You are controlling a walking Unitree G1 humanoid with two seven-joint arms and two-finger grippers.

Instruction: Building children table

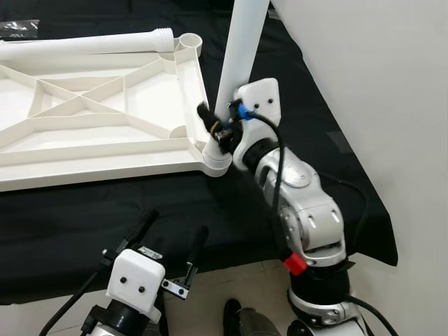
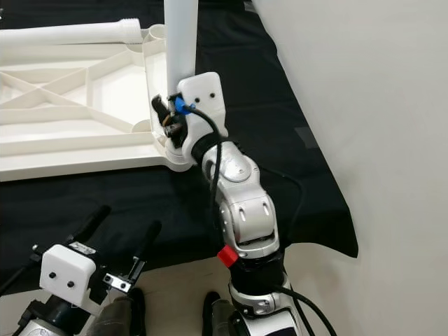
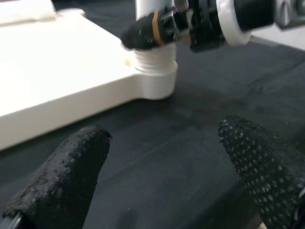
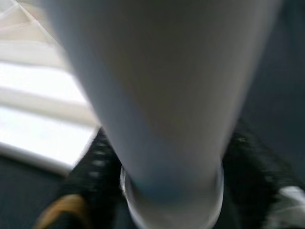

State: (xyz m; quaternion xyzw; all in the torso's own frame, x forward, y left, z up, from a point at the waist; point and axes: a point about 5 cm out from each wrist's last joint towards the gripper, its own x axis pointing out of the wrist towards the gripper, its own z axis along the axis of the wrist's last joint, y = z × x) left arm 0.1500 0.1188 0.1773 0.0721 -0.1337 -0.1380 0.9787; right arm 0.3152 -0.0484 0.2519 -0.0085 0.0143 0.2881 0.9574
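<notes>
white plastic tabletop (image 1: 98, 119) lies underside up on black cloth (image 1: 294, 77). right gripper (image 1: 213, 129) is clamped on an upright leg (image 1: 241, 49) seated in the near corner socket (image 1: 215, 159); another leg (image 1: 84, 43) lies loose, so most legs seem left. left gripper (image 1: 171, 245) hangs spread and empty; its wrist view shows the leg's threads (image 3: 152, 61).

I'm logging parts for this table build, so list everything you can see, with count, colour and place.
Table top: one, white, upside down on the cloth, ribbed underside up.
Upright leg: one, white, standing in the table top's near right corner socket.
Loose leg: one, white, lying along the table top's far edge.
Cloth: one, black, under the table top.
Plastic bag: one, clear, far left on the cloth.
Right gripper: jaws shut on the upright leg near its base.
Left gripper: jaws open, hovering at the cloth's near edge.
</notes>
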